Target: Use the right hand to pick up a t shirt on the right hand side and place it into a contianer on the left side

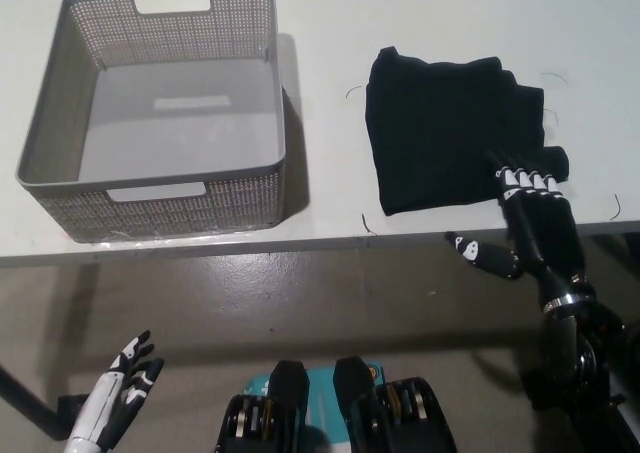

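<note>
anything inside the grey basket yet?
No. The grey basket shows only its bare floor; the near wall hides a thin strip of it. The black t-shirt lies on the table, under the right hand's fingertips.

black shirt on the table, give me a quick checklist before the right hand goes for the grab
1. Right robot hand open, fingers spread: ok.
2. Fingertips over the near right edge of the black t-shirt: ok.
3. Shirt actually pinched: not ok, nothing closed on it yet.
4. Shirt folded and flat on the white table, apart from the basket: ok.
5. Grey basket on the left upright and holding nothing: ok.
6. Left robot hand resting low at lower left, out of the path: ok.
</note>
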You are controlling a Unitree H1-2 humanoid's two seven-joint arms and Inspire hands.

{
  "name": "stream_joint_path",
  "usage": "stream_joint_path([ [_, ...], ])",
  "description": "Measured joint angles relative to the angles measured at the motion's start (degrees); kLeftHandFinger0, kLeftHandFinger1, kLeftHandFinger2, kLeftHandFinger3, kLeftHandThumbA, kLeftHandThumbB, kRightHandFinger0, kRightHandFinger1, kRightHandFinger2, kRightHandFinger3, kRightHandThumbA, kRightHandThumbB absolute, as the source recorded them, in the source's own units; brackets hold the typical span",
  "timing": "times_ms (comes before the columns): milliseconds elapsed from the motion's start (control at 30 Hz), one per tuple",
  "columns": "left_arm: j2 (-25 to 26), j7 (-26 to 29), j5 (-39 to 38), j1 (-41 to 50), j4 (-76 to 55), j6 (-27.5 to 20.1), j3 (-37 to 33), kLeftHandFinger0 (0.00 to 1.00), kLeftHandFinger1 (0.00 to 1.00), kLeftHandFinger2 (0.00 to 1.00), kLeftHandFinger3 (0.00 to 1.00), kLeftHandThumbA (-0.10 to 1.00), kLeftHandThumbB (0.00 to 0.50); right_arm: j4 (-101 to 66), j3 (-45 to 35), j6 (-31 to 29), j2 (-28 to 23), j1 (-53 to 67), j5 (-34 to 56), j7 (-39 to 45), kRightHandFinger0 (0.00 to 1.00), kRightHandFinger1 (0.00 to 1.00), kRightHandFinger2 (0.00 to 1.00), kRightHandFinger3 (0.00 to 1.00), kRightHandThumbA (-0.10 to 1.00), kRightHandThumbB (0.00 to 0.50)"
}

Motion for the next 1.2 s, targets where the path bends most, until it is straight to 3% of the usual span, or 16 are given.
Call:
stream_joint_path([
  [233,0.0,-0.6,-0.1,0.0,-0.1,0.1,0.0,0.87,0.86,0.94,1.0,0.98,0.444,-0.3,0.0,-0.1,0.0,0.0,0.0,0.3,1.0,1.0,1.0,1.0,0.87,0.5],
  [733,0.0,-1.1,0.1,0.1,-0.4,0.3,-0.1,0.88,0.87,0.93,1.0,0.97,0.416,0.6,0.2,-0.3,0.1,-0.7,0.0,0.2,1.0,1.0,1.0,1.0,0.77,0.488],
  [833,0.0,-1.3,0.2,0.1,-0.4,0.3,-0.2,0.87,0.86,0.93,1.0,0.96,0.43,1.0,0.2,-0.3,0.1,-1.5,0.1,0.3,1.0,1.0,1.0,1.0,0.83,0.5],
  [967,0.0,-1.6,0.2,0.0,-0.3,0.3,-0.2,0.84,0.84,0.91,1.0,0.96,0.437,3.1,0.2,-0.3,0.1,-4.2,0.1,0.3,1.0,1.0,1.0,1.0,0.83,0.493],
  [1200,0.0,-1.9,0.3,-0.2,-0.4,0.3,-0.2,0.87,0.86,0.93,1.0,0.98,0.444,6.9,0.2,-0.3,0.1,-8.1,0.1,0.2,1.0,1.0,1.0,1.0,0.85,0.5],
])
